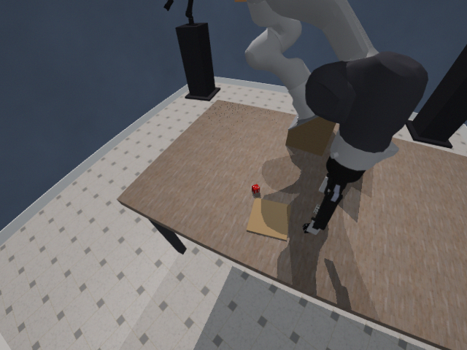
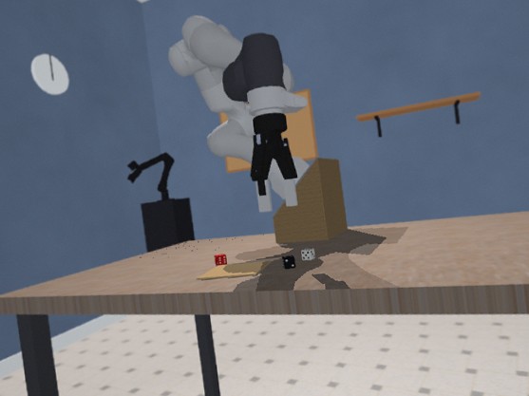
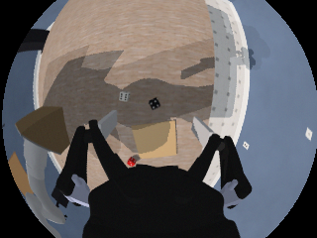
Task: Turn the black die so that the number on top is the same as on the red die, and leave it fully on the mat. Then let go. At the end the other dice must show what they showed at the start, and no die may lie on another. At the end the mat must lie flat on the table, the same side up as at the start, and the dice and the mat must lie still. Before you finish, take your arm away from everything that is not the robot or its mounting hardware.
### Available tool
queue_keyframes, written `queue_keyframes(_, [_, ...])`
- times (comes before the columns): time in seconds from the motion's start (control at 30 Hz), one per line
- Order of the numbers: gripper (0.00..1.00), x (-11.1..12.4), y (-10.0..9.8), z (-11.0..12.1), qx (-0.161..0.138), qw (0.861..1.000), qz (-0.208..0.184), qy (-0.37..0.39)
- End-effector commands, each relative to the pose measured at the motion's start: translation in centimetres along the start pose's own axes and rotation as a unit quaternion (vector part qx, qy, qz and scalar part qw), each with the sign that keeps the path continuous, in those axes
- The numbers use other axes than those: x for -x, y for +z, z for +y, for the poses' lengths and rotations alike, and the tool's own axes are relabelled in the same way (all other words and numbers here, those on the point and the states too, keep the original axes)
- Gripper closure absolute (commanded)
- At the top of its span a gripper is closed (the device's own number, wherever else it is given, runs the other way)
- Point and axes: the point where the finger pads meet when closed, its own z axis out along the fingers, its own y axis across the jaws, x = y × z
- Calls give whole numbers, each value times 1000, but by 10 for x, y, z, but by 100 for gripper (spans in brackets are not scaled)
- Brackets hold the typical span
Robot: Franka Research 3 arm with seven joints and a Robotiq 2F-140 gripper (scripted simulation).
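The black die lies on the table just off the right edge of the tan mat, and it also shows in the wrist view. The red die sits on the table at the mat's far left corner. A white die lies close to the right of the black die. My gripper is open and empty. It points down and hangs well above the black die. The pips on the black and white dice are small but can be seen; those on top of the red die are too small to read. In the top view my gripper covers most of the black die.
A tall wooden wedge block stands on the table behind the dice, close to my arm. The table's front edge runs near the mat. A black pedestal with a small arm stands beyond the table.
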Motion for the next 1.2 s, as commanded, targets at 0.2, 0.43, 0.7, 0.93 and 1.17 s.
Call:
queue_keyframes(0.2, [0, -3, 2, -1, -2, 989, 4, 145])
queue_keyframes(0.43, [0, -3, 3, -1, -2, 981, 4, 193])
queue_keyframes(0.7, [0, -3, 5, -1, -2, 958, 4, 288])
queue_keyframes(0.93, [0, -3, 7, -1, -3, 935, 4, 355])
queue_keyframes(1.17, [0, -4, 9, -1, -3, 908, 3, 418])
